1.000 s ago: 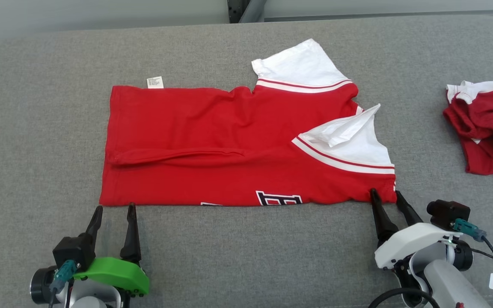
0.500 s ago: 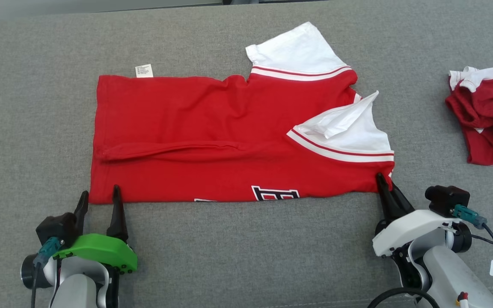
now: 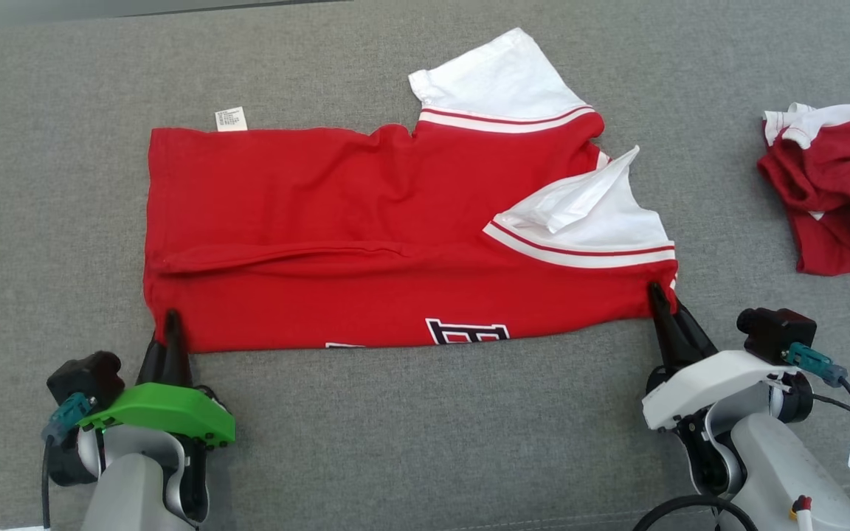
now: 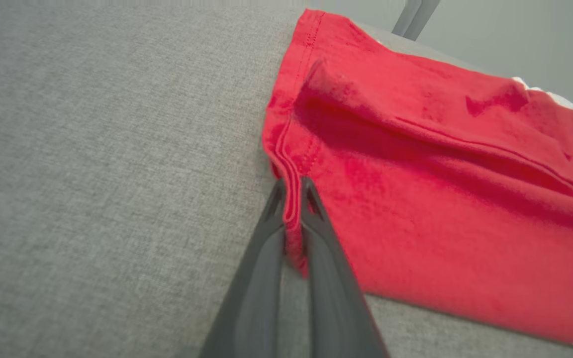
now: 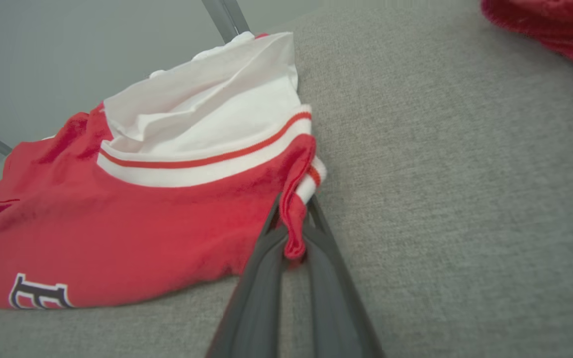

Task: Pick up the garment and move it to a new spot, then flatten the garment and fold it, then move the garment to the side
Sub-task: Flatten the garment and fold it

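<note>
The left jaws are pressing together on the garment (image 3: 366,243), pinching its doubled red hem at the near left corner. The right jaws are likewise pinching the garment at its near right corner, next to the white sleeve (image 3: 602,221), a fold of red cloth bunching between the tips. The garment is lying flat on the grey desk (image 3: 410,442), stretching from one pair of jaws to the other and away beyond both. Black-and-white lettering (image 3: 467,331) is showing on the near edge, between the two pairs of jaws. A white label (image 3: 231,119) is sitting at the far edge, beyond the left jaws. A second red-and-white garment (image 3: 831,199) is lying crumpled well apart, to the right of the right jaws.
</note>
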